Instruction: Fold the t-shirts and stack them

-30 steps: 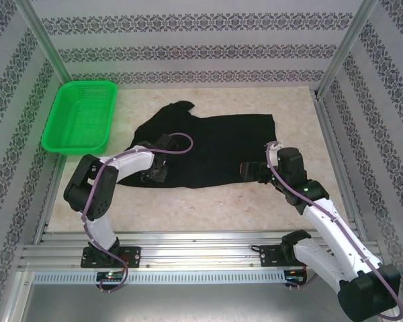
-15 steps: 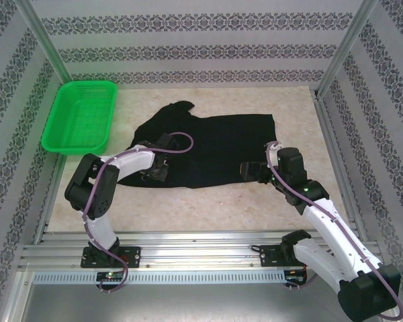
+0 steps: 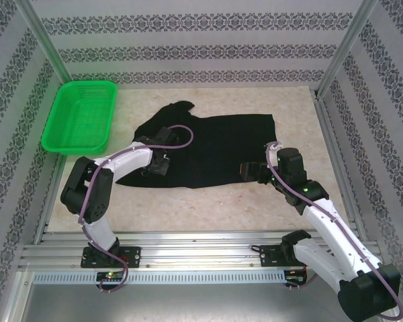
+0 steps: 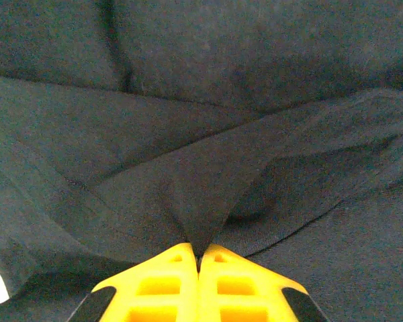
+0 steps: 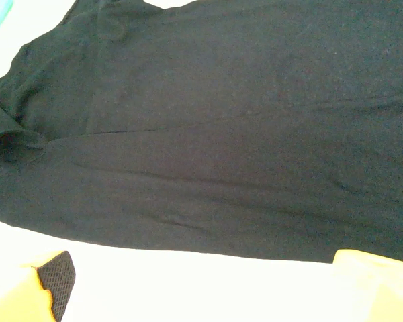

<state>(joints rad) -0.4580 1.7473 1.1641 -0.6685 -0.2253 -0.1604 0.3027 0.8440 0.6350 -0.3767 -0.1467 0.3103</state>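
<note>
T-shirt [image 3: 221, 144], black: spread out, middle of table [image 3: 188, 208]. Left end effector [image 4: 199, 258]: clamped on a pinched fabric fold. Right end effector [image 3: 247, 172]: jaws wide apart, at near hem.

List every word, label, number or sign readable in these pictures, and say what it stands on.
None can be read.
The black t-shirt shows plain fabric.
The green basket bears no label.
The wall bands are ornament, not letters.
</note>
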